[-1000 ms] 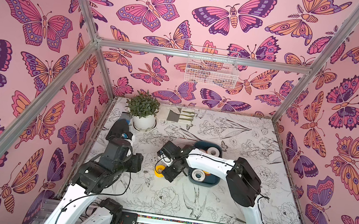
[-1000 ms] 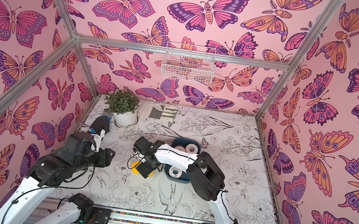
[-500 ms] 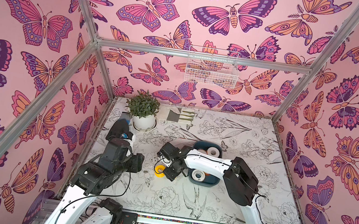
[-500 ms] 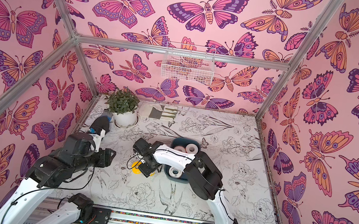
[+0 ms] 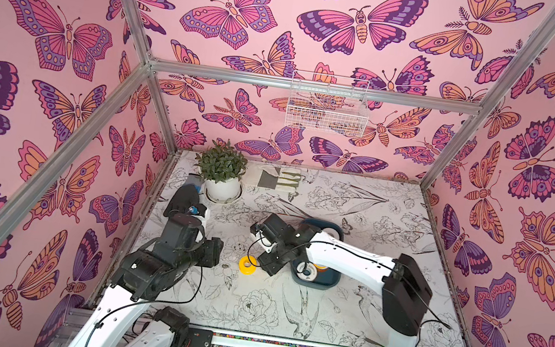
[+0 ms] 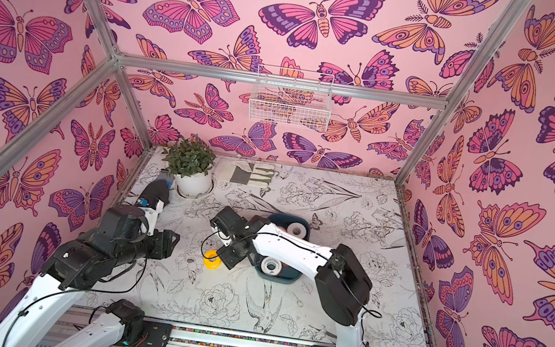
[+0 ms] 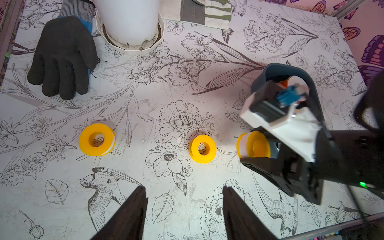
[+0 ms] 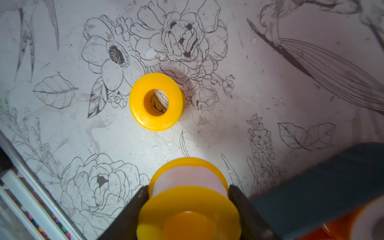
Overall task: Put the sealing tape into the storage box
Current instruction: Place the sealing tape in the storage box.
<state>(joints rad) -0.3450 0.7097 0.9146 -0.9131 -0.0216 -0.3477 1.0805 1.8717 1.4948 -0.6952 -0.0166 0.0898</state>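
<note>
- Since the earlier frame the right arm's elbow has swung outward toward the right wall and its jaws have narrowed. The wrist remains at the box's left edge.
- In both top views, the right gripper (image 5: 260,260) sits low, just beside the left wall of the storage box (image 5: 330,285). Two boxed rolls (image 6: 297,229) lie inside. One loose roll (image 5: 246,263) lies flat on the table (image 5: 265,312), just left of the gripper.
- Left wrist view: the left gripper (image 7: 185,207) hovers with jaws apart and empty. The loose roll (image 7: 202,148) lies straight ahead of it. A second loose roll (image 7: 96,139) lies further toward the glove (image 7: 62,56). The held roll (image 7: 254,145) is held with its axis steep.
- Right wrist view: the jaws are clamped on the held roll (image 8: 188,207), one finger on each side of the spool. The spool axis runs along the fingers. The storage box (image 8: 311,187) wall is just beside one finger, and the loose roll (image 8: 156,101) lies ahead, apart.
- Judgement: the right arm is the nearer one. The coming move is a short lift sideways over the rim, away from the loose roll.
- Surface: a flat printed sheet, scuffed.
- Room: the box has free floor. The walls and the wire basket (image 5: 327,110) are well apart.
</note>
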